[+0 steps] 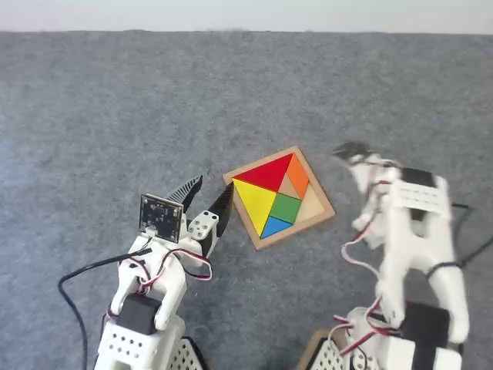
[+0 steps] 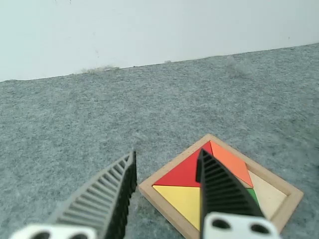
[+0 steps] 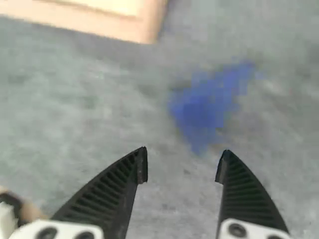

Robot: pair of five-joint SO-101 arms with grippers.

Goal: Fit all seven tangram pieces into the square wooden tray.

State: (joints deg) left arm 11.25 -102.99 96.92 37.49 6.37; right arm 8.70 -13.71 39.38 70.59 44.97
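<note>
Left black-fingered gripper (image 2: 167,154): spread wide, nothing held, just beside the edge of the square wooden tray (image 1: 327,203) nearest that arm. Right black-fingered gripper (image 3: 184,151): spread too, empty, low over grey carpet (image 3: 75,89). Just beyond its tips, blurred blue flat piece (image 3: 209,104) on carpet, outside the tray, near a tray corner. In tray: large red triangle (image 1: 266,173), large yellow triangle (image 1: 258,204), orange piece (image 1: 298,173), green square (image 1: 286,208), small blue triangle (image 1: 275,226), tan triangle (image 1: 289,187). Pale bare slot beside green square.

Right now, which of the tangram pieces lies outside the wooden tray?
The dark blue piece: it lies on the grey carpet, just ahead of the open right pincer. Every other piece in view sits inside the tray.
</note>
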